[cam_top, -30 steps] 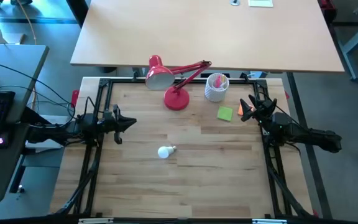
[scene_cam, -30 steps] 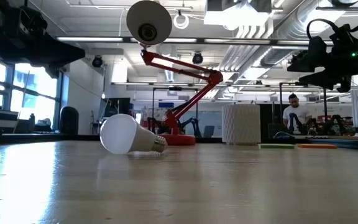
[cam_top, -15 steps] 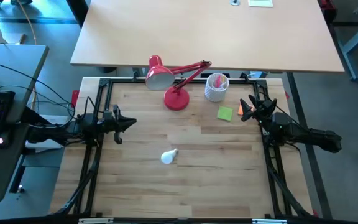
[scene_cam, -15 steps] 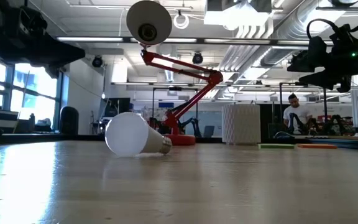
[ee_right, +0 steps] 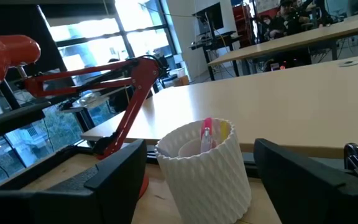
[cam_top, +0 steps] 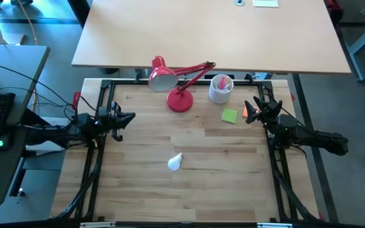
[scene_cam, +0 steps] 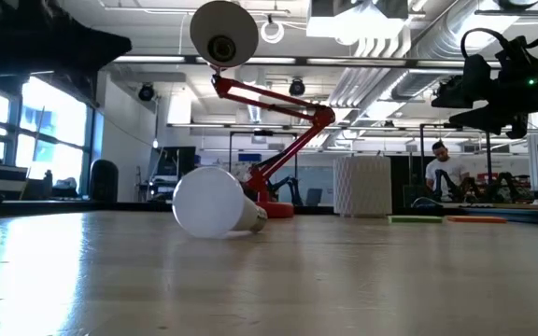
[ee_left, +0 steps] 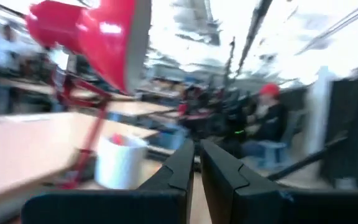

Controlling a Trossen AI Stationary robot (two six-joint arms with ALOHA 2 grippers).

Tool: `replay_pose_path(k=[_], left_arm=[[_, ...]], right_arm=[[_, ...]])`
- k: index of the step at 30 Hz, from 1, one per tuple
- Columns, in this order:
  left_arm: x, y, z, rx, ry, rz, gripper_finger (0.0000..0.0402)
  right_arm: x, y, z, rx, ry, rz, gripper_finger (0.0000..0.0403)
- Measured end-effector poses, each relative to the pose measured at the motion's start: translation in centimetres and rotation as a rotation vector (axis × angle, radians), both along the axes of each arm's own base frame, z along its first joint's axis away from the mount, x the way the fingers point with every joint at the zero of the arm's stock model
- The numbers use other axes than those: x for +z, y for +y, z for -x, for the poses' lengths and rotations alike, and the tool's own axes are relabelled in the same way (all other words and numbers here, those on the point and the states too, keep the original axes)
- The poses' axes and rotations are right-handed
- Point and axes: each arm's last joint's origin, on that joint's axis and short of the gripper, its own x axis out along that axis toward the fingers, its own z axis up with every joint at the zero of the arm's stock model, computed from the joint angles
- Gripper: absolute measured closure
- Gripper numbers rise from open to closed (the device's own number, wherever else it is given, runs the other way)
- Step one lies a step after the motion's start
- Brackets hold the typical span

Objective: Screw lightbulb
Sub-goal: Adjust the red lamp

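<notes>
Both arms hover level at the table's sides: left hand clenched empty, right hand spread wide.

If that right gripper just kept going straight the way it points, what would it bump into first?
Most likely the white pen cup, which sits dead ahead between the open right gripper's fingers. How far off it stands is hard to judge.
</notes>
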Motion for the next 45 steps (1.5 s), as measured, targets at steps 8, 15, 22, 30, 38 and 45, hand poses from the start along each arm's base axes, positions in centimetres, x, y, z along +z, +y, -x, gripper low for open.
replay_pose_path(k=[8, 15, 22, 30, 38, 45], left_arm=[[-1.9, 2.3, -3.1, 0.156, 0.336, -0.138, 0.0340], [-2.4, 6.1, -4.8, 0.200, 0.281, -0.232, 0.0231], [-2.6, 10.7, -7.8, 0.124, 0.259, -0.279, 0.0175], [-3.0, 15.6, -12.2, 0.121, 0.233, -0.284, 0.0174], [-3.3, 19.6, -15.5, 0.106, 0.152, -0.284, 0.0174], [-3.0, 21.2, -17.3, 0.095, 0.066, -0.276, 0.0174]], right_arm=[[0.0, 0.0, 0.0, 0.000, 0.000, 0.000, 0.0108], [0.0, 0.0, 0.0, -0.001, 0.000, 0.000, 0.0108], [0.0, 0.0, 0.0, 0.000, 0.000, 0.000, 0.0108], [0.0, 0.0, 0.0, 0.000, 0.000, 0.000, 0.0108], [0.0, 0.0, 0.0, 0.000, 0.000, 0.000, 0.0108], [0.0, 0.0, 0.0, -0.001, 0.000, 0.000, 0.0108]])
